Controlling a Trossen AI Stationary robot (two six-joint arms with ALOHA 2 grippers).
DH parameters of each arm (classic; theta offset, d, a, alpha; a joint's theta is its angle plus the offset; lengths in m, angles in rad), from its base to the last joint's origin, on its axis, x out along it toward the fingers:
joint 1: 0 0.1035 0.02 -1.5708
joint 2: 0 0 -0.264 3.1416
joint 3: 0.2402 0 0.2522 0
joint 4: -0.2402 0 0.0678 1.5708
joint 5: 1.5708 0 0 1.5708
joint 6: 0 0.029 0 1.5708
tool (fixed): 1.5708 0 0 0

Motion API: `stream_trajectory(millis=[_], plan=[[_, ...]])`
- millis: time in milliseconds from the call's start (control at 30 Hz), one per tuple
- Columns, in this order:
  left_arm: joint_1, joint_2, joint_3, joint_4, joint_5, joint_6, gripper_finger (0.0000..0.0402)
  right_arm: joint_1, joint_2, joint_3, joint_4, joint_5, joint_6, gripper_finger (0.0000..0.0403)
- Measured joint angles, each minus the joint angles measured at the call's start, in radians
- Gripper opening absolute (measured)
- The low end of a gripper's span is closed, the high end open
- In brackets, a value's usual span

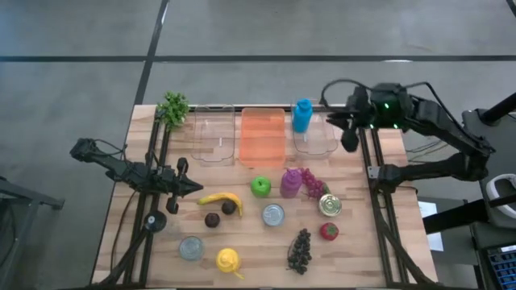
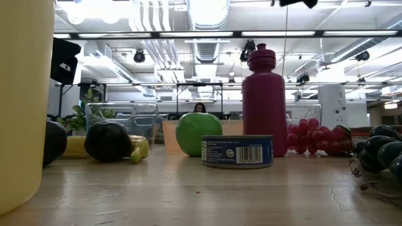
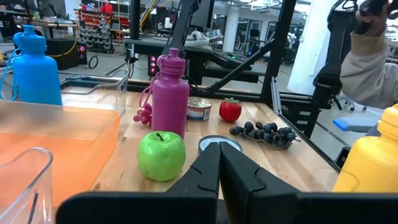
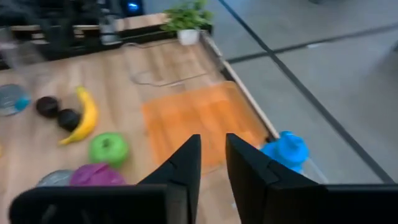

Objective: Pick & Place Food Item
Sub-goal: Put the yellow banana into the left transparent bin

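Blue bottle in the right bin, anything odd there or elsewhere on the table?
The blue bottle stands upright in the right clear bin, a drink container among bins apparently meant for food. Nothing looks spilled, tipped or damaged.

- Orange tray [image 1: 263, 135]
- Blue bottle [image 1: 302, 115]
- Magenta bottle [image 3: 170, 93]
- Green apple [image 1: 260, 187]
- Yellow banana [image 1: 221, 198]
- Red strawberry [image 3: 230, 109]
- Dark purple grapes [image 1: 301, 249]
- Yellow jug [image 1: 228, 259]

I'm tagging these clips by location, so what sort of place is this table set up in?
Most likely a robotics lab or workshop. Behind the wooden table run exposed ceiling ducts and strip lights, with equipment racks and metal framing. The table holds toy food such as a green apple and bins for a pick-and-place trial.
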Motion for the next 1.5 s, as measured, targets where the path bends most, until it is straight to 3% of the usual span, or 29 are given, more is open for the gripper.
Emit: stream_trajectory(millis=[267,633,1000,1100,1500], plan=[[0.000,0.000,0.000,0.000,0.000,0.000,0.0010,0.160,-0.098,-0.154,0.102,0.000,0.048,0.0013],[0.000,0.000,0.000,0.000,0.000,0.000,0.0010,0.294,-0.103,-0.241,0.152,-0.002,0.050,0.0008],[0.000,0.000,0.000,0.010,-0.001,0.007,0.0010,0.316,-0.106,-0.259,0.241,-0.002,0.014,0.0008],[0.000,0.000,0.001,0.092,-0.001,0.032,0.0010,0.316,-0.105,-0.271,0.246,-0.002,0.009,0.0008],[-0.001,0.020,0.138,0.098,0.000,0.188,0.0010,0.316,-0.105,-0.339,0.276,-0.002,-0.027,0.0008]])
